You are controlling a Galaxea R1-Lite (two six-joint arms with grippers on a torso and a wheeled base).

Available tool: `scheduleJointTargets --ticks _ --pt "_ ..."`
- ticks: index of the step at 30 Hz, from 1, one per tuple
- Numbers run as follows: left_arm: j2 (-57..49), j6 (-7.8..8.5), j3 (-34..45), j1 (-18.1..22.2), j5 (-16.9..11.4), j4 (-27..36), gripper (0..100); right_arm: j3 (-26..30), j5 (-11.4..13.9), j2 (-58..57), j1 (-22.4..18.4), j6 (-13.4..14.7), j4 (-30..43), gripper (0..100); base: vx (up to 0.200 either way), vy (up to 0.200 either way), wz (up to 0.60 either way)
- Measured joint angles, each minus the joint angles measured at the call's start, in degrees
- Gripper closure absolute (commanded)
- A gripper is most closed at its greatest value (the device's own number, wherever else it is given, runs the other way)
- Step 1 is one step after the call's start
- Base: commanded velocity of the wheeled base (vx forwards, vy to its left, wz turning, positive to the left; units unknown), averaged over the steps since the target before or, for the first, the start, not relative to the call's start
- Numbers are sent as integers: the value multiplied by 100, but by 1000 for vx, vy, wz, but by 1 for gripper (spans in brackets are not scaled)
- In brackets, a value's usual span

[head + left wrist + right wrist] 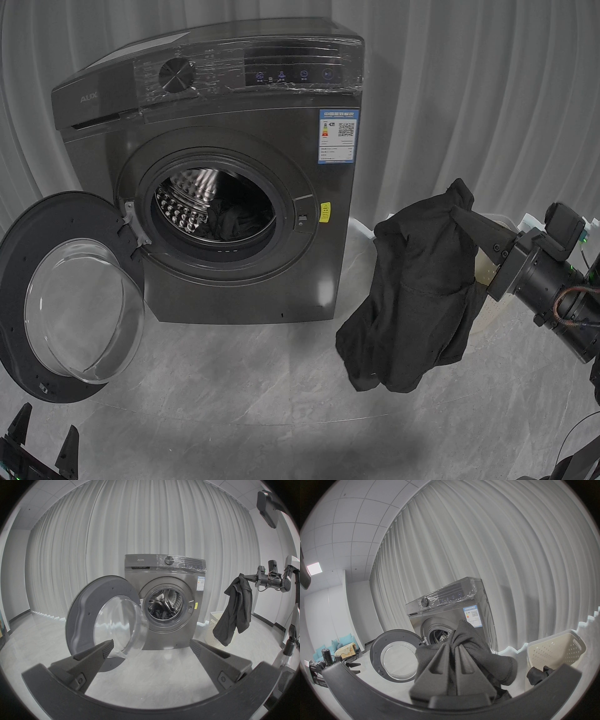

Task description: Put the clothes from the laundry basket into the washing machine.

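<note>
The right tool (458,212) is clenched on a black cloth (419,294) that hangs beside the washing machine (250,300). Its door (37,250) is open. The left tool (151,642) is released, down low.

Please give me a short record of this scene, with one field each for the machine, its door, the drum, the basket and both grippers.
Washing machine: front loader, standing on the floor
Door: swung wide open
Drum: dark clothes lie inside
Laundry basket: pale, perforated, right of the machine
Right gripper: shut on black garment, which hangs clear of the floor
Left gripper: open, empty, low, facing the machine
</note>
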Motion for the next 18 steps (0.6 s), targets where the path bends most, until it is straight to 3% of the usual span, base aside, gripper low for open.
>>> scheduleJointTargets --ticks 10,18 --pt "0 1 0 -2 0 -7 0 -2 -2 20 0 0 0 100 0 200 0" --pt "0 6 0 0 0 -7 0 -2 -2 37 2 0 -4 100 0 0 0"
